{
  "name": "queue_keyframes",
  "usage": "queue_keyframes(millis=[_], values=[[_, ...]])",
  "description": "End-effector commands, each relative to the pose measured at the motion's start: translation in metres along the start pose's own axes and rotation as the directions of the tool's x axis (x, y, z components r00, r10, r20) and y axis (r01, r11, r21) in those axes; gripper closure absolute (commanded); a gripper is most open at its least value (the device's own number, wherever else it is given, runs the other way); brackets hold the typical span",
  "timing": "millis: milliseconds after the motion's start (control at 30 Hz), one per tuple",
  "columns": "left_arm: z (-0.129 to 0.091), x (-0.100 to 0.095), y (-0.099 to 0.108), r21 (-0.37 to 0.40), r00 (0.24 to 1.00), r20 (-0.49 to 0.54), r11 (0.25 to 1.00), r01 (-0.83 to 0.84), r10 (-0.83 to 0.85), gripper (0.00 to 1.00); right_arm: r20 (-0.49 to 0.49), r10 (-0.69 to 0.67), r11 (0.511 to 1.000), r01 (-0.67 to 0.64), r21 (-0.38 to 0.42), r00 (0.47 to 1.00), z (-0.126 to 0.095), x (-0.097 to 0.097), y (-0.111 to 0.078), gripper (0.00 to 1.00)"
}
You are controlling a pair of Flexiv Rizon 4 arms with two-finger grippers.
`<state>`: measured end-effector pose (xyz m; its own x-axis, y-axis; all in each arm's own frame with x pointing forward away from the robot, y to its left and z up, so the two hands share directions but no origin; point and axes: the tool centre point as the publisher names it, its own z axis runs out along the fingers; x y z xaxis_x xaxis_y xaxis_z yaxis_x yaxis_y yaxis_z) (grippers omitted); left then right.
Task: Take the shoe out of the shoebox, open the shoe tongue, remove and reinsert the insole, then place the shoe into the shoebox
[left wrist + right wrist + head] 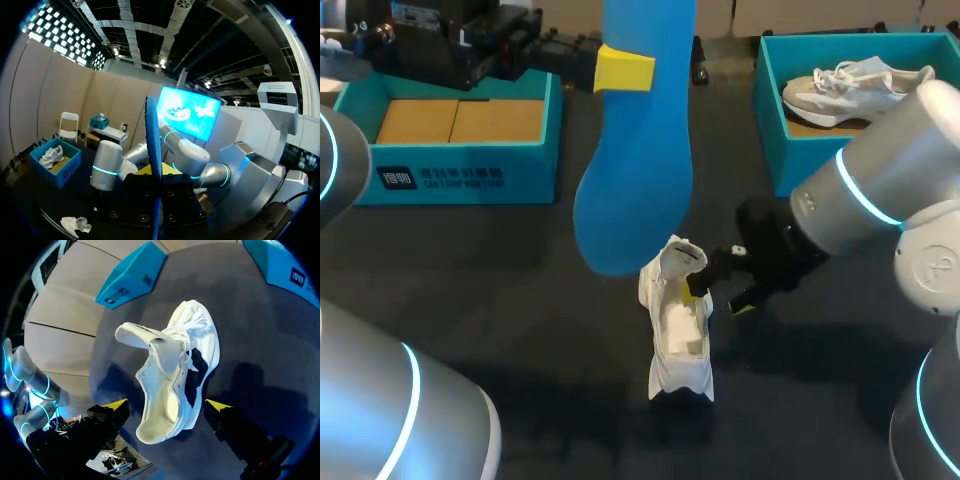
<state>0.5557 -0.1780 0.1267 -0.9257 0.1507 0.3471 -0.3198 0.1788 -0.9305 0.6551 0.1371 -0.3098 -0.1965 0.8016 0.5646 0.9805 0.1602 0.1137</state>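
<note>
Shoes (678, 345) two, shoeboxes (530, 165) two, blue insole (640, 170) one.

Two shoes (680, 335) (850, 90), two shoeboxes (460, 175) (800, 162), one blue insole (640, 170)

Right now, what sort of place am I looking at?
Probably a robot test bench for shoe handling: a dark table carries an open teal shoebox and a second box, a white shoe sits between them, and a blue insole is held up above it.
</note>
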Motion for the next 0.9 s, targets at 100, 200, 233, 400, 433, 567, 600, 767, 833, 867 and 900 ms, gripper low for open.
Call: queue_keyframes(millis=[100, 200, 233, 400, 433, 567, 600, 767, 833, 867, 900], values=[[0.001, -0.001, -0.001, -0.004, 1.000, 0.001, 1.000, 0.001, -0.001, 1.00, -0.068, 0.029, 0.999, -0.031, -0.018, 0.997, -0.002, -0.004, 0.001, 0.00], [0.001, -0.001, -0.001, -0.004, 1.000, 0.001, 1.000, 0.001, -0.001, 1.00, -0.150, 0.041, 0.994, -0.055, -0.094, 0.988, -0.024, -0.005, 0.007, 0.00], [0.001, -0.001, -0.001, -0.004, 1.000, 0.001, 1.000, 0.001, -0.001, 1.00, -0.168, 0.053, 0.991, -0.073, -0.116, 0.984, -0.032, -0.006, 0.008, 0.00], [0.001, -0.001, -0.001, -0.004, 1.000, 0.001, 1.000, 0.001, -0.001, 1.00, -0.240, 0.078, 0.977, -0.122, -0.177, 0.968, -0.060, -0.004, 0.015, 0.00], [0.001, -0.001, -0.001, -0.004, 1.000, 0.001, 1.000, 0.001, -0.001, 1.00, -0.249, 0.076, 0.976, -0.123, -0.180, 0.965, -0.063, -0.004, 0.016, 0.00], [0.001, -0.001, -0.001, -0.004, 1.000, 0.001, 1.000, 0.001, -0.001, 1.00, -0.341, 0.047, 0.970, -0.124, -0.208, 0.939, -0.075, -0.001, 0.024, 0.00], [0.001, -0.001, -0.001, -0.004, 1.000, 0.001, 1.000, 0.001, -0.001, 1.00, -0.363, 0.029, 0.970, -0.114, -0.215, 0.931, -0.077, 0.001, 0.026, 0.00], [0.001, -0.001, -0.001, -0.004, 1.000, 0.001, 1.000, 0.001, -0.001, 1.00, -0.412, 0.006, 0.971, -0.104, -0.216, 0.911, -0.089, 0.006, 0.039, 0.00], [0.001, -0.001, -0.001, -0.004, 1.000, 0.001, 1.000, 0.001, -0.001, 1.00, -0.454, -0.003, 0.974, -0.101, -0.204, 0.891, -0.094, 0.009, 0.046, 0.00], [0.001, -0.001, -0.001, -0.004, 1.000, 0.001, 1.000, 0.001, -0.001, 1.00, -0.458, 0.002, 0.974, -0.106, -0.201, 0.889, -0.096, 0.010, 0.049, 0.00], [0.001, -0.001, -0.001, -0.004, 1.000, 0.001, 1.000, 0.001, -0.001, 1.00, -0.460, 0.009, 0.974, -0.112, -0.197, 0.888, -0.097, 0.013, 0.051, 0.00]])
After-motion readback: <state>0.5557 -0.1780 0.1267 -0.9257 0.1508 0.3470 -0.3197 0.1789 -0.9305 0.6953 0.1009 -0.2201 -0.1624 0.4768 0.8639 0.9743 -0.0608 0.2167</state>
